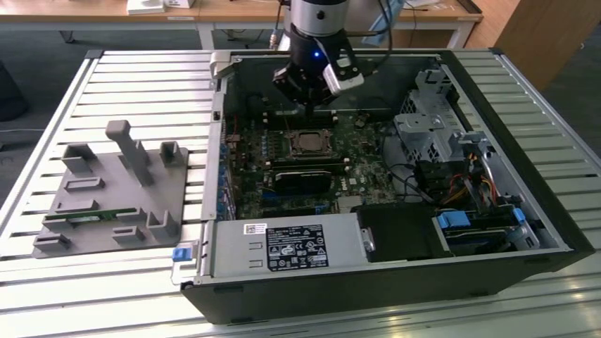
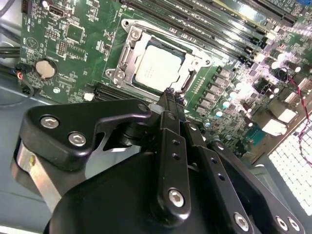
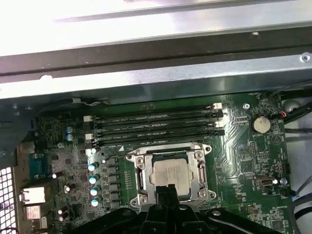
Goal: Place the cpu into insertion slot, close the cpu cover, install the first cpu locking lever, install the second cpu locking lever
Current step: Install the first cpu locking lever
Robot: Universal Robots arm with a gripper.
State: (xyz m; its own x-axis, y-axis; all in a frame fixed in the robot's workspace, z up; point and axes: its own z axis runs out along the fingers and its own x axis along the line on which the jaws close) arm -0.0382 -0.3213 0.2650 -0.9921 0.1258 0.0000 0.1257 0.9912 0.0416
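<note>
The cpu (image 1: 306, 144) (image 2: 157, 68) (image 3: 170, 171) lies flat with its silver-grey top up in the insertion slot of the green motherboard. The silver cpu cover (image 2: 126, 51) (image 3: 141, 171) lies down around it, and the chip shows through its square opening. How the locking levers stand at the socket's sides I cannot tell. My gripper (image 1: 314, 111) (image 2: 170, 92) (image 3: 165, 191) hangs just above the socket's edge, a little toward the case's back wall. Its black fingers are pressed together, shut, with nothing between them.
Long black memory slots (image 3: 156, 129) (image 2: 219, 24) run beside the socket. A coin battery (image 2: 43, 69) (image 3: 259, 124) sits on the board. In the case are a black card (image 1: 302, 179), a drive cage (image 1: 427, 127) and a power supply (image 1: 286, 246). A grey fixture (image 1: 108, 197) rests on the slatted table.
</note>
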